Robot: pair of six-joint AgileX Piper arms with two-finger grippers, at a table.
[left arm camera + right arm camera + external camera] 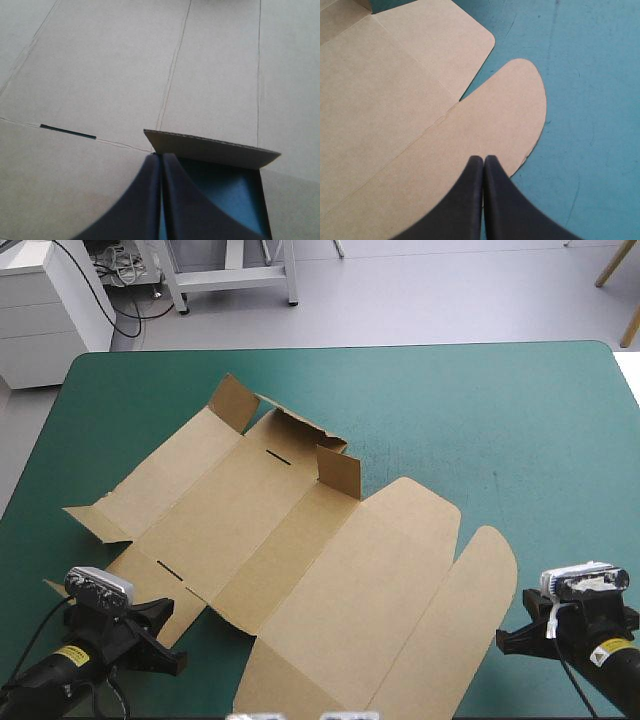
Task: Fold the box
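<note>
At the table's near edge the left gripper has its black fingers pressed together in one point, with no board visible between them. Their tips sit right at the edge of a small flap of the box. This flap is lifted off the teal-green cover, and a patch of the cover shows beneath it. Just ahead lies flat brown board, with a dark slot cut on a crease.

The right gripper, near the table's near right corner, is likewise closed to a point and grips nothing. Its tips hang over the rounded flap at the box's right end, close to that flap's curved edge.

The box lies as an open flat sheet. It runs slantwise from the near edge at the middle toward the far left. Its left corner comes close to the table's left edge.

At the sheet's far end two square flaps stand upright. A low strip of wall between them is partly raised, and a second slot lies before it.

Beyond and to the right of the box the cover lies bare out to the far edge and the right edge. Only a narrow margin of cover remains on the left.
</note>
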